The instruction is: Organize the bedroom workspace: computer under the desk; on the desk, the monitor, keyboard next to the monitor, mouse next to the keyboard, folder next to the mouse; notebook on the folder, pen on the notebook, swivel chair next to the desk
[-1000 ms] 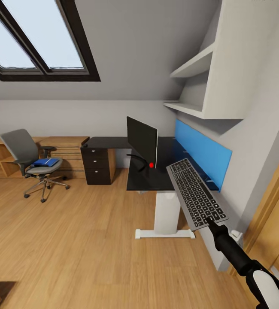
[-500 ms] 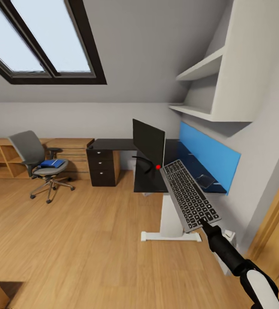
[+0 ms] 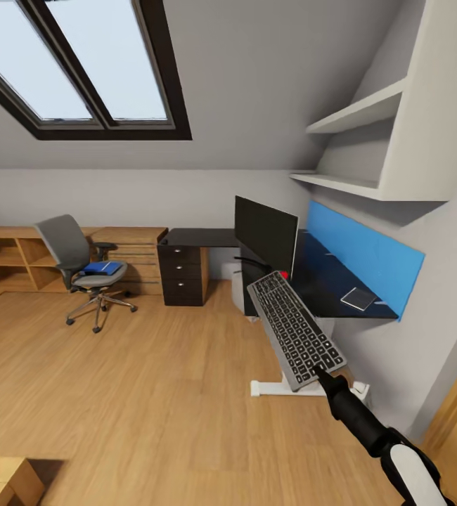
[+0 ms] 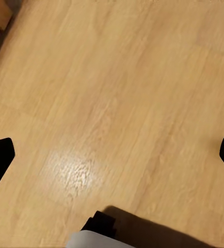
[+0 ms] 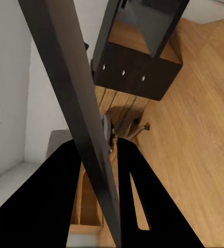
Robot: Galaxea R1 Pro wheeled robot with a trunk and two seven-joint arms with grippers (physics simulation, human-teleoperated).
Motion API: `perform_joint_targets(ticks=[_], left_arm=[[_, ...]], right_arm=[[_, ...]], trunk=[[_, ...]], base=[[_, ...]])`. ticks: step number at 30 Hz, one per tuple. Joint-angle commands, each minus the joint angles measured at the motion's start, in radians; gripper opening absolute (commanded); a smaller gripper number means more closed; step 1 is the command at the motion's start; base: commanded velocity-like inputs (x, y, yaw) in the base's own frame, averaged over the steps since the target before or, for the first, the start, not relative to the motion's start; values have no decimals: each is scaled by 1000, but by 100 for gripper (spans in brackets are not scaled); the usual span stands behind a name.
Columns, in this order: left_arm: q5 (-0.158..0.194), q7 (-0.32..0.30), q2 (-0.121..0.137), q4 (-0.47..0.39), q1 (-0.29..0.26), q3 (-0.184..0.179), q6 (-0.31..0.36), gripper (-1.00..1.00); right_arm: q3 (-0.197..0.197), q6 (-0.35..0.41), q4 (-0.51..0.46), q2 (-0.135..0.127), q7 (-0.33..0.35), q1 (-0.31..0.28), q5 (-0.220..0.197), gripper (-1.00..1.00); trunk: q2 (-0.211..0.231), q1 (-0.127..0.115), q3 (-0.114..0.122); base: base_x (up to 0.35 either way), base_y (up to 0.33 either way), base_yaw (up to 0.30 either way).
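Note:
My right gripper point(image 3: 321, 372) is shut on the near end of the grey keyboard point(image 3: 295, 330), which hangs tilted in the air before the black desk point(image 3: 327, 281). In the right wrist view the keyboard point(image 5: 76, 93) runs edge-on between the black fingers point(image 5: 65, 196). The monitor point(image 3: 266, 235) stands on the desk. A small flat rectangle, possibly the notebook point(image 3: 359, 298), lies by the wall. At the left the swivel chair point(image 3: 70, 246) carries the blue folder point(image 3: 103, 268) on its seat. My left gripper point(image 4: 112, 155) is open above bare floor. I cannot make out the computer, mouse or pen.
A black drawer unit point(image 3: 183, 274) stands under the desk's far wing, beside light-wood chests and shelves point(image 3: 126, 246). A blue wall panel point(image 3: 369, 253) and white shelves point(image 3: 369, 112) line the right wall. The desk's white foot point(image 3: 285, 388) rests on the wood floor. A wooden box point(image 3: 3, 481) sits near left.
The whole view has shifted as the robot moves, and the desk looks closer. The keyboard stays in my right gripper, now lower and nearer the desk's front end.

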Motion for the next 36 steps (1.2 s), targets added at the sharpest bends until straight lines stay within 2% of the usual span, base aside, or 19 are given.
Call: perform_joint_targets(ticks=[1, 2, 3, 7, 20, 25, 36], left_arm=[[9, 5, 0, 0, -1, -8, -4, 100], [9, 5, 1, 0, -1, -8, -4, 100], [9, 5, 1, 0, -1, -8, -4, 100], [9, 5, 1, 0, -1, -8, -4, 100], [8, 5, 1, 1, -1, -8, -14, 100], [9, 5, 2, 1, -1, -8, -37, 100], [11, 5, 2, 1, -1, -8, -41, 100]], right_arm=[[6, 6, 0, 1, 2, -1, -5, -100], [14, 6, 0, 1, 3, -1, -5, -100], [63, 2, -1, 1, 4, -1, -4, -100], [84, -1, -1, 1, 3, -1, -3, -100], [90, -2, 0, 1, 4, -1, -4, -100], [91, -2, 0, 1, 4, -1, -4, -100], [94, -1, 1, 1, 4, -1, -4, -100]], trunk=[[-1, 0, -1], [-1, 0, -1], [-1, 0, -1], [-1, 0, -1], [-1, 0, -1], [-1, 0, -1], [-1, 0, -1]], base=[[0, 329, 0], [0, 329, 0], [0, 329, 0], [23, 328, 0], [241, 247, 0], [302, 189, 0], [316, 150, 0]])
